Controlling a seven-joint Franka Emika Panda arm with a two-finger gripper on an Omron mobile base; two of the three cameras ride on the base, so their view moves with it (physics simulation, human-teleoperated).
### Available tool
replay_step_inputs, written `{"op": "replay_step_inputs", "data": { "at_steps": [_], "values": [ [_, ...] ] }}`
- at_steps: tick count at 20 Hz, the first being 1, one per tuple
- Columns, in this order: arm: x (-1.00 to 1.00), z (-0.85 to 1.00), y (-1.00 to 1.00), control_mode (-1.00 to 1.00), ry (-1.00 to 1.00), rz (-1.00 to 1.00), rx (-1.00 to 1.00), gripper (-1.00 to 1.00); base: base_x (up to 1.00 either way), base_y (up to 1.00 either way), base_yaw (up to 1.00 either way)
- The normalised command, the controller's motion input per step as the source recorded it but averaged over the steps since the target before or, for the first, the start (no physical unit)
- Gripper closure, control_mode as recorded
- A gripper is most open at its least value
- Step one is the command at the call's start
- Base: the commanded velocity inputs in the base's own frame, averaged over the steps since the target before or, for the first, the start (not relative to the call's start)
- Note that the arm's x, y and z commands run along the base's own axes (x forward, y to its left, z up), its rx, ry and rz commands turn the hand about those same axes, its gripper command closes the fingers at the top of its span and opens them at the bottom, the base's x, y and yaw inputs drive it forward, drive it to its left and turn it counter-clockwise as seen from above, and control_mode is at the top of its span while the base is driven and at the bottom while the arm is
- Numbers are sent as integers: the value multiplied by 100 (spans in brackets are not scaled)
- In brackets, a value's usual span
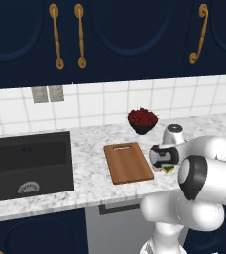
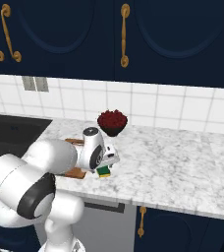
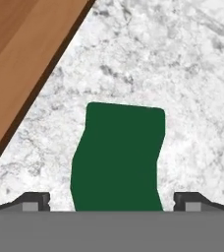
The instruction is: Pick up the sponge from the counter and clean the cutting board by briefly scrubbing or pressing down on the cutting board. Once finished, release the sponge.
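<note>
Your pincer (image 3: 112,204) stood with its fingers (image 3: 33,201) wide apart, one on each side of the sponge (image 3: 116,157), and nothing was clamped between them. In the hand view the sponge showed its dark green face upward, lying flat on the marble bench (image 3: 182,74), with bare marble visible between each fingertip and the sponge's sides. The wooden cutting board (image 3: 20,54) crossed the upper left corner of that view, its dark edge near the sponge but apart from it.

From the left base view you had the hand lowered just beside the right edge of the cutting board (image 1: 128,162), with the sponge (image 1: 169,169) peeking out yellow and green beneath it. The board lay flat, slot handle toward the tiled wall. A dark bowl of red fruit (image 1: 142,120) sat behind the board, near the wall, and the black sink (image 1: 28,163) lay well to the left. The right base view showed the sponge (image 2: 104,172) under the hand, near the bench's front edge.
</note>
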Motion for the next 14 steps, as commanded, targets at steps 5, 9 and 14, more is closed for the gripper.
{"op": "replay_step_inputs", "data": {
  "at_steps": [5,9,14],
  "values": [
    [2,-28,0,-100,4,5,0,100,0,0,0],
    [5,-32,0,-100,6,5,0,100,0,0,0],
    [-1,-17,0,-100,3,7,0,100,0,0,0]
  ]
}}
